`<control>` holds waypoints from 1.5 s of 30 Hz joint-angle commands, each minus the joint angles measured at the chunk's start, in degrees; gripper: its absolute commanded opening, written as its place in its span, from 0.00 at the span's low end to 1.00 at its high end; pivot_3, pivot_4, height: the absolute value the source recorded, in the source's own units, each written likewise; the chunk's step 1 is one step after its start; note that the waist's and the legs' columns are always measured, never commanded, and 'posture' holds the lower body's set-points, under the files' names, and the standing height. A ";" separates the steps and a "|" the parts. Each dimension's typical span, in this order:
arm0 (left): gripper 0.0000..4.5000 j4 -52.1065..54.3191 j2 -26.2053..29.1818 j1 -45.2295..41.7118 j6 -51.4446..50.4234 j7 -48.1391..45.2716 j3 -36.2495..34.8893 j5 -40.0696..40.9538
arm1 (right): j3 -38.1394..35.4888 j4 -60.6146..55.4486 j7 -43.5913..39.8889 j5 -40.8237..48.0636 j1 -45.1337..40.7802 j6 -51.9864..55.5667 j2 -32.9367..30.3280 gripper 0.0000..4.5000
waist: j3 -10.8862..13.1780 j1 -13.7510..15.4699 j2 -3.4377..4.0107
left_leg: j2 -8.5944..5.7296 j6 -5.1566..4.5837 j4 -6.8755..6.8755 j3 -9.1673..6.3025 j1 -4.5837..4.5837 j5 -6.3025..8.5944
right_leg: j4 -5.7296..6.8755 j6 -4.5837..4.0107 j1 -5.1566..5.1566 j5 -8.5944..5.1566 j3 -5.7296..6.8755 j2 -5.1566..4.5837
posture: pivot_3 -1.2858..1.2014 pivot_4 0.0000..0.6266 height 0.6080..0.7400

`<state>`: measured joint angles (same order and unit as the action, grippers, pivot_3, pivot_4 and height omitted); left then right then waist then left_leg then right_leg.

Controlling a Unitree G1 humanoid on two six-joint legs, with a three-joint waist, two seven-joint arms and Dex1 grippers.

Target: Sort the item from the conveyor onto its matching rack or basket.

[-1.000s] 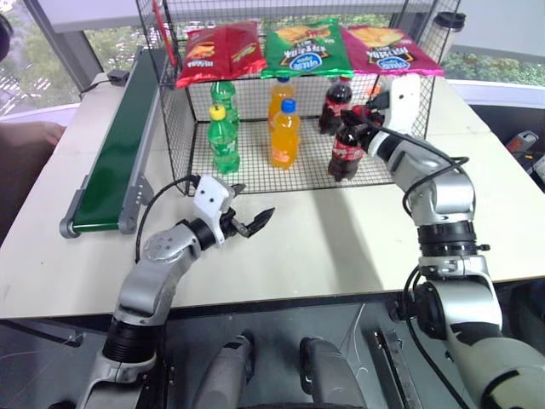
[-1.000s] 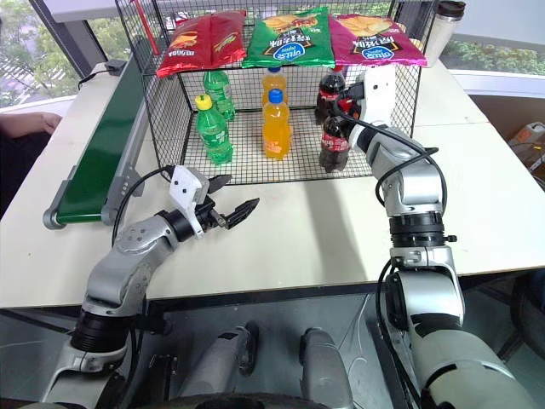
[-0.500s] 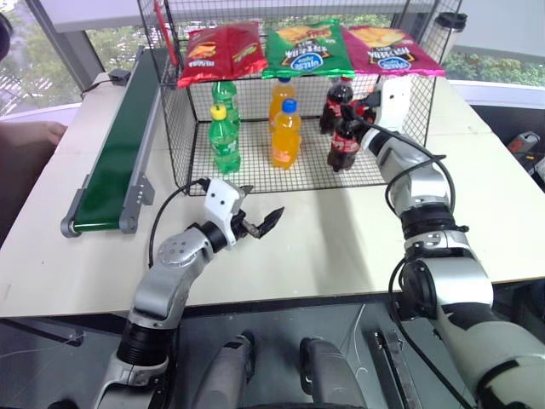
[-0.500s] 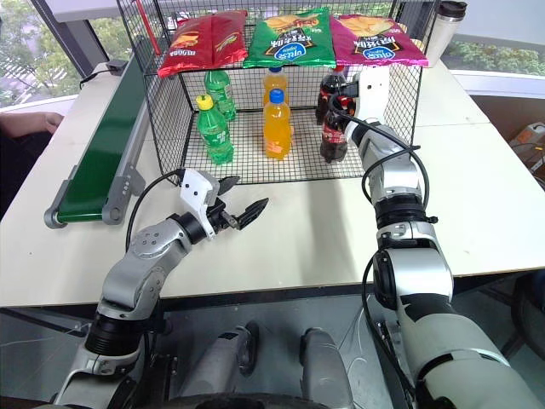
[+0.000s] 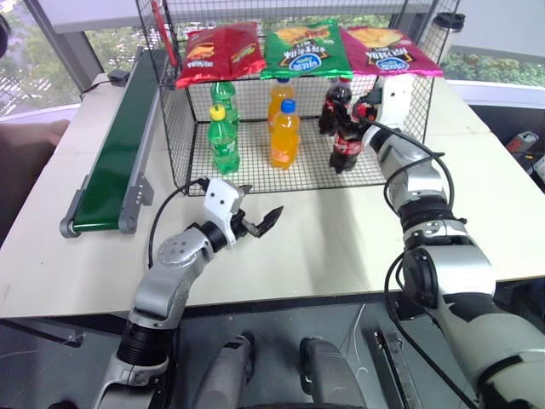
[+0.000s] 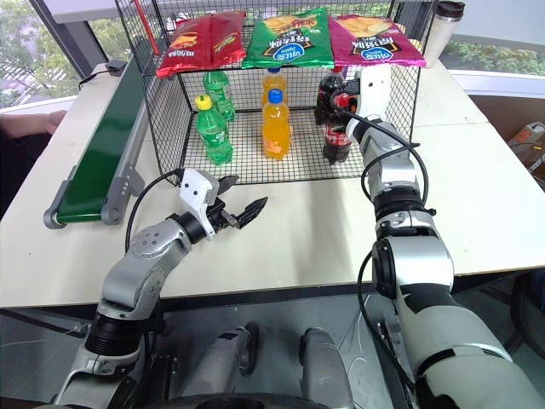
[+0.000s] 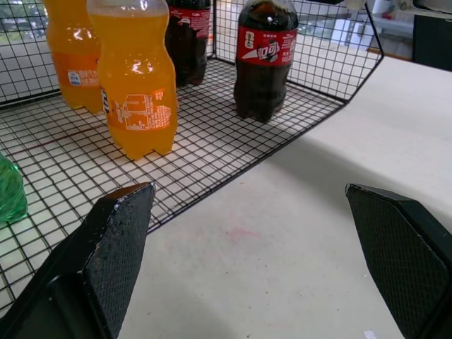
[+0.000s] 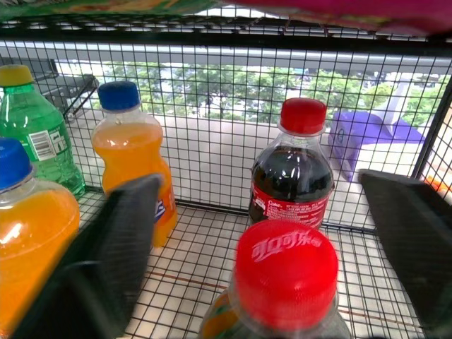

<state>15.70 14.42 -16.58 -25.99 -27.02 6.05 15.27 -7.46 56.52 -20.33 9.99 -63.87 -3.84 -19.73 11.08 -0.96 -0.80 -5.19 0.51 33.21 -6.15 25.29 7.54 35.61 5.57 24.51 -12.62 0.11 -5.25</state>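
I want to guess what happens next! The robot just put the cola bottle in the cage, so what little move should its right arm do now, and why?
Probably pull the right end effector straight back out of the black wire cage. Its fingers stand wide apart on either side of the cola bottle, which stands upright on the mesh floor in front of another cola. Backing out straight should avoid knocking it over.

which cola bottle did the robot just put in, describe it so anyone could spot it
Look inside the black wire cage on the table, at the right-hand column of two cola bottles. It is the front cola bottle, nearest the cage's open edge, directly below the open right pincer; the other cola bottle stands behind it.
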 commanded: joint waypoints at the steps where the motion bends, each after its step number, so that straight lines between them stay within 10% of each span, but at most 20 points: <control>1: 1.00 1.10 0.04 -0.72 0.62 0.03 0.11 -0.13 | -0.64 -3.26 -0.83 -0.09 -1.29 0.24 -0.53 0.98 | 0.00 -0.01 0.00 | 0.00 0.00 0.00 0.00 0.00 0.00 | 0.00 0.00 0.00 0.00 0.00 0.00 | 0.52 0.24 0.98; 16: 1.00 0.87 0.11 -0.17 1.18 -0.64 0.12 -0.26 | 0.21 -36.84 -4.81 -0.29 15.30 16.97 -7.39 0.98 | -0.01 0.37 0.01 | -0.01 0.01 0.03 -0.02 0.00 0.00 | 0.05 0.00 0.00 -0.01 -0.01 -0.02 | 0.52 0.24 0.98; 25: 1.00 -1.15 2.50 1.48 2.33 -3.66 0.11 -0.28 | 4.13 -67.10 -14.22 9.72 40.15 34.97 -9.85 0.98 | -0.07 0.17 0.05 | 0.05 0.01 0.04 -0.03 -0.05 0.01 | 0.15 -0.18 -0.02 -0.14 -0.01 -0.06 | 0.52 0.24 0.98; 45: 1.00 -2.99 2.06 4.43 2.97 -0.08 -2.61 -0.60 | 6.73 -63.03 -4.07 3.93 45.68 26.58 1.57 0.98 | -0.07 0.37 0.05 | 0.01 0.16 0.24 -0.05 -0.03 0.10 | 0.18 -0.21 -0.06 -0.11 0.02 -0.08 | 0.52 0.24 0.98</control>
<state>11.77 16.71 -11.74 -23.44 -27.26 3.76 14.35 -0.29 -3.74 -23.75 12.70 -18.26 23.13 -18.41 11.01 -0.59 -0.74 -5.18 0.67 33.44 -6.20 25.26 7.65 35.79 5.37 24.45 -12.74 0.13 -5.32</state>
